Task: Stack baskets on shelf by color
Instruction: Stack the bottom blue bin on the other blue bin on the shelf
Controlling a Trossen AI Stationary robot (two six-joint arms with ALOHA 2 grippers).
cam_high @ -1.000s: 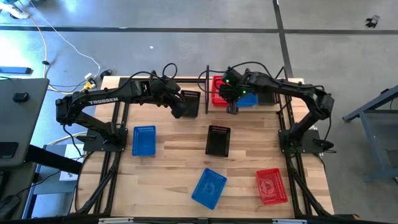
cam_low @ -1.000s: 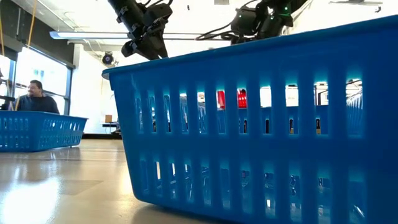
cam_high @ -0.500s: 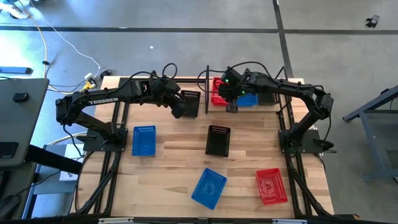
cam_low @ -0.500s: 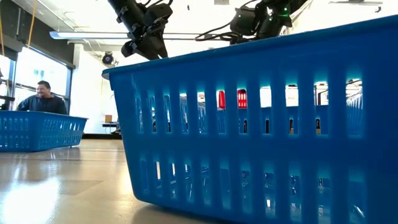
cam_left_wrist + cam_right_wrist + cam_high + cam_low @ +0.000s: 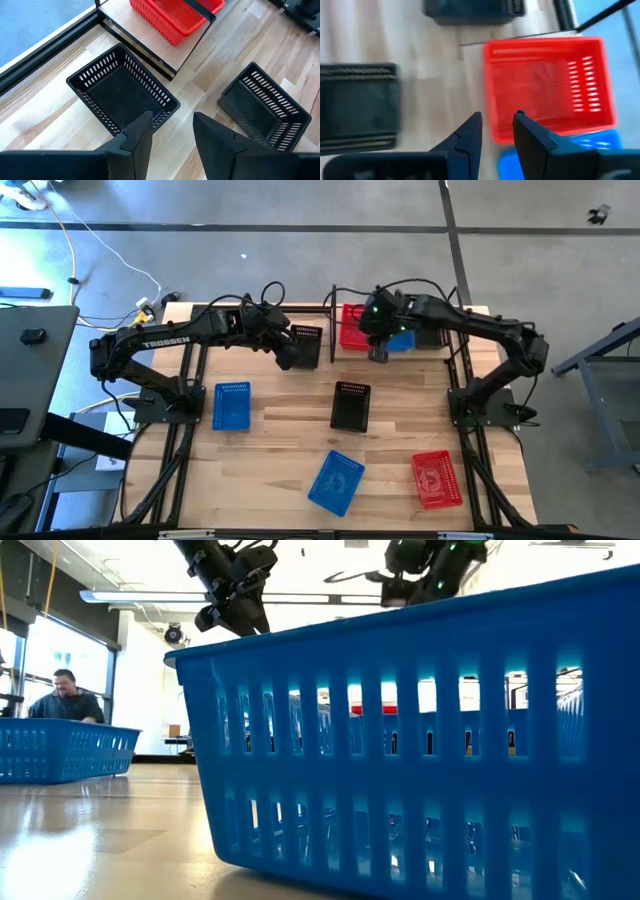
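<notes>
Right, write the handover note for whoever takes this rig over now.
Left gripper: open, empty, above a black basket beside the shelf.
Right gripper: open, empty, over the shelf.
Done: a red basket and a blue basket sit on the shelf.
Left: two black, two blue and one red basket lie on the table; stack them by color.

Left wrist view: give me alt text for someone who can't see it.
The left gripper hangs open and empty above a black basket on the wooden table. A second black basket sits to one side, and a red basket rests inside the black-framed shelf beyond.
</notes>
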